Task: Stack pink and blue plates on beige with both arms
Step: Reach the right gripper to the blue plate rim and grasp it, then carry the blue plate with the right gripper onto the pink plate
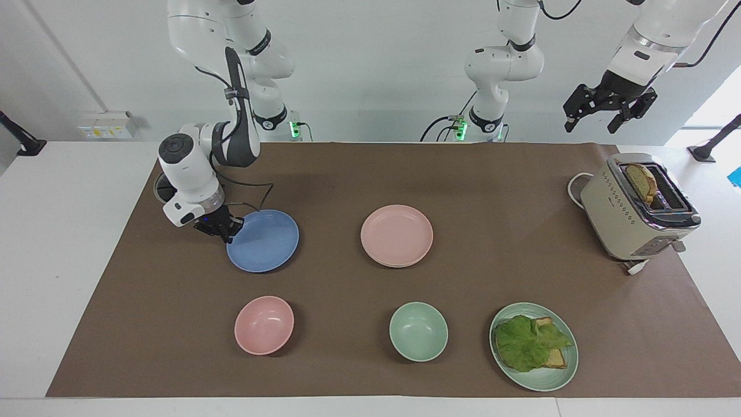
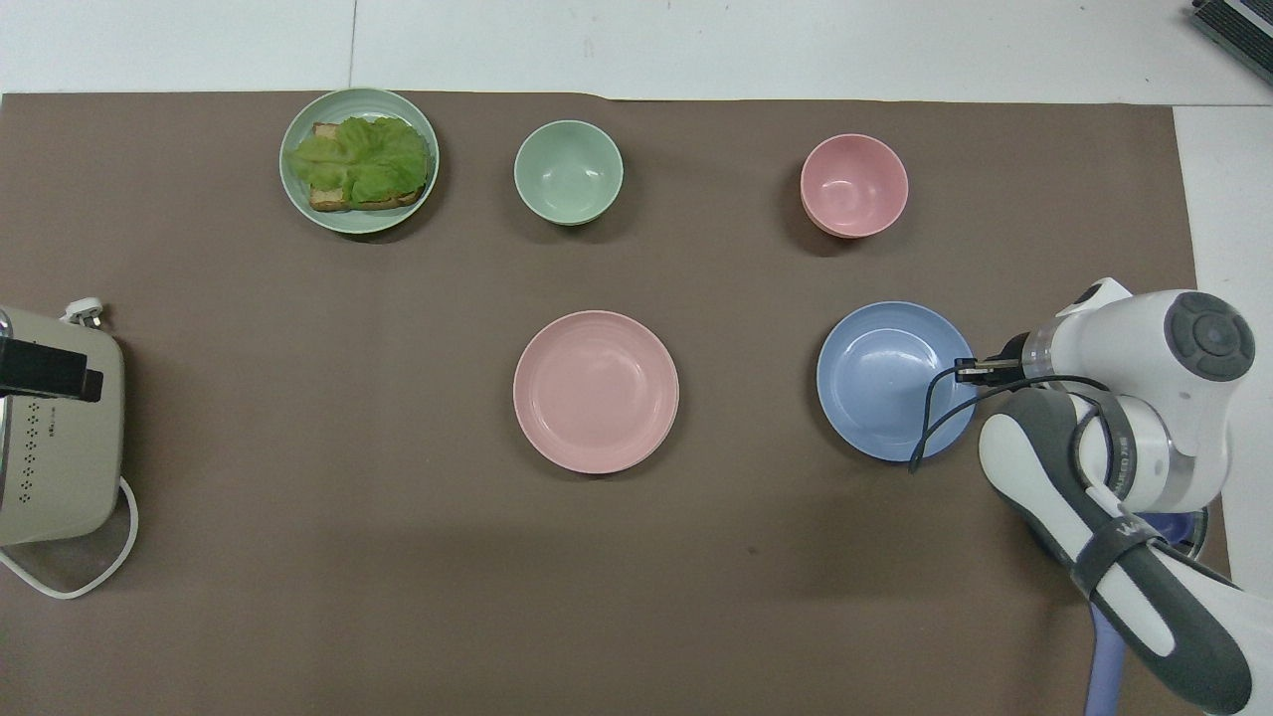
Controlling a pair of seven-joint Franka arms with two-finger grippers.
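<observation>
The blue plate (image 1: 265, 241) (image 2: 890, 381) lies toward the right arm's end of the table. My right gripper (image 1: 227, 228) (image 2: 963, 370) is low at the plate's rim on the side toward that arm's end, shut on the rim. The pink plate (image 1: 396, 233) (image 2: 596, 390) rests mid-table. It lies on the beige plate (image 1: 399, 266), of which only a thin pale rim shows. My left gripper (image 1: 608, 113) hangs open high over the table edge by the toaster, holding nothing; the left arm waits.
A pink bowl (image 1: 264, 324), a green bowl (image 1: 418, 331) and a green plate (image 1: 553, 379) with lettuce and bread line the edge farthest from the robots. A toaster (image 1: 637, 208) with bread stands at the left arm's end, its cord beside it.
</observation>
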